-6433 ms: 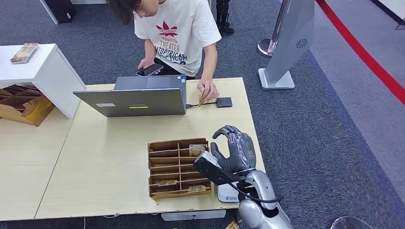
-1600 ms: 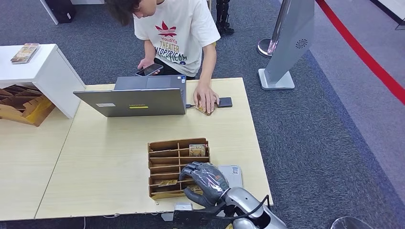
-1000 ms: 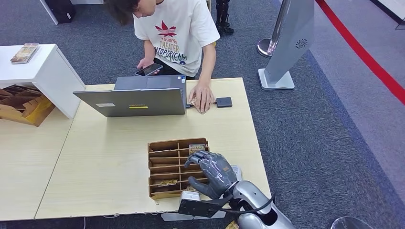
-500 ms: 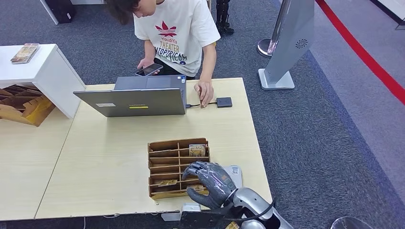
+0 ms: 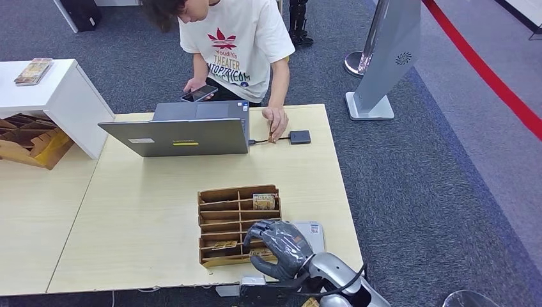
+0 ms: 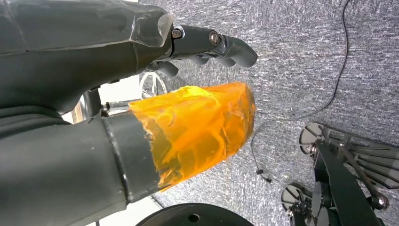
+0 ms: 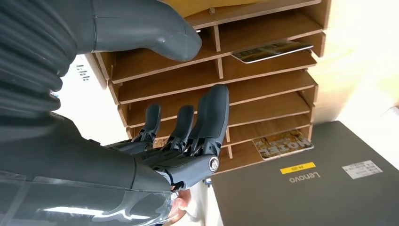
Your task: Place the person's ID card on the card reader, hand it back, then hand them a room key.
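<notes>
Left robot hand [image 6: 155,94]: seen over grey carpet, thumb and fingers apart, nothing held.
Laptop [image 5: 176,135]: set at 11 o'clock on the surface [image 5: 140,204].
Card rack [image 5: 225,211]: placed near the surface's front edge; cards [image 5: 263,201] are lodged in several slots.
ID card [image 5: 270,133]: pinched in the person's hand [image 5: 275,121] at 12 o'clock, beside the small dark card reader [image 5: 300,137].
Right robot hand [image 5: 280,246]: held over the rack's near right corner, fingers loosely curled, nothing gripped.

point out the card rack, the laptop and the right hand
card rack [image 5: 214,198]: head view, far left wooden divider.
laptop [image 5: 176,137]: head view, back of its grey lid.
right hand [image 5: 278,246]: head view, back of the hand, over the rack's near right corner.
</notes>
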